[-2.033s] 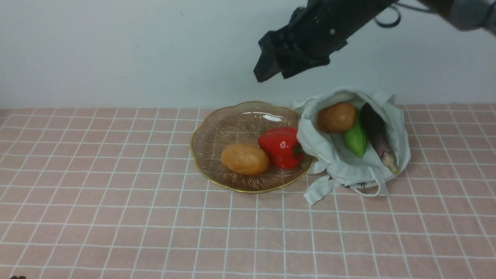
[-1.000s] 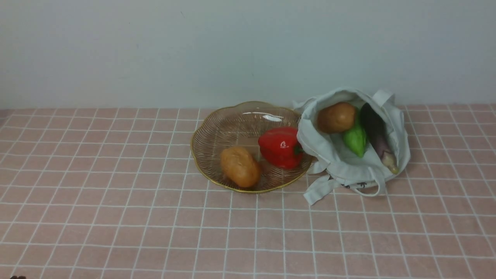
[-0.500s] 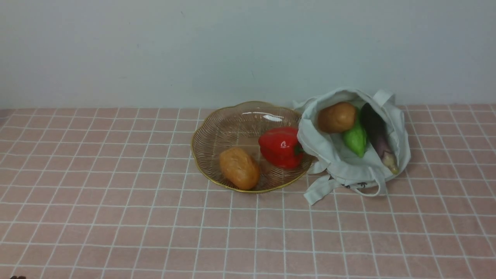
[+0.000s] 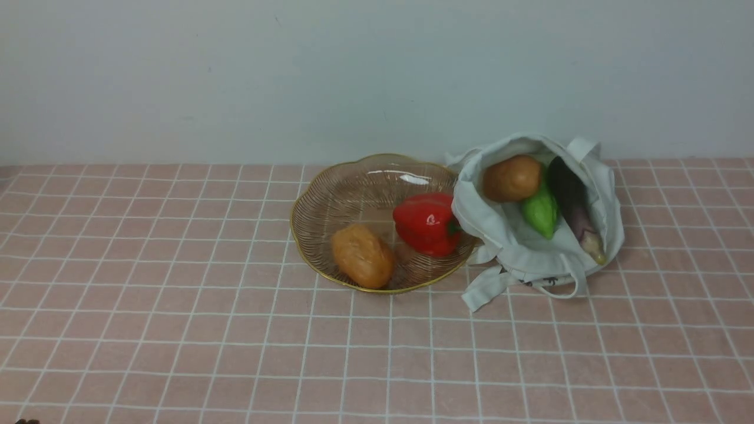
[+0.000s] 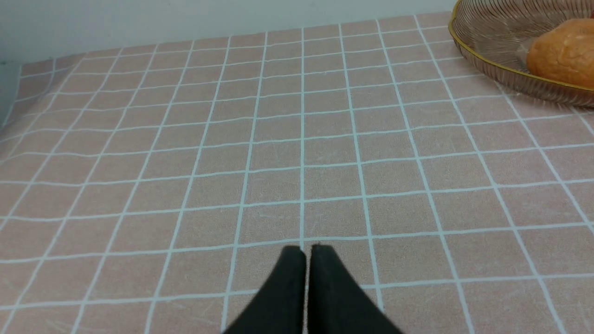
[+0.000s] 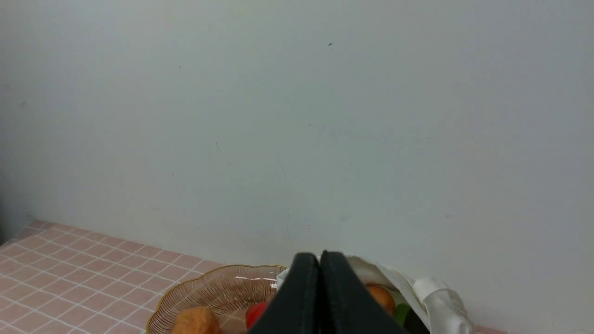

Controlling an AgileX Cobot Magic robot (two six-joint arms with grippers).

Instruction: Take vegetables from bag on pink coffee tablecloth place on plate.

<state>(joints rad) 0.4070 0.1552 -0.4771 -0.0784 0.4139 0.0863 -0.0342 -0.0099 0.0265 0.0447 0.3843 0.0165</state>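
The amber glass plate (image 4: 330, 194) with a gold rim holds a brown-orange potato (image 4: 362, 256) and a red bell pepper (image 4: 427, 222). Touching its right side, the off-white bag (image 4: 518, 247) lies open on the pink coffee tablecloth (image 4: 177, 330). Inside it are a second potato (image 4: 511, 178), a green gourd (image 4: 540, 212) and a dark eggplant (image 4: 571, 197). Neither arm shows in the front view. My left gripper (image 5: 306, 250) is shut and empty, low over bare cloth left of the plate (image 5: 492, 65). High up facing the wall, my right gripper (image 6: 319, 256) is shut and empty, with the bag (image 6: 441, 301) below it.
A pale wall (image 4: 235, 76) runs behind the table's far edge. The cloth's left edge (image 5: 14, 106) shows in the left wrist view. The bag's strap handles (image 4: 489, 285) trail onto the cloth in front of it.
The right arm, seen above the plate two seconds ago, has left the front view. The potato on the plate rolled from lying crosswise to pointing toward the front, and now rests still.
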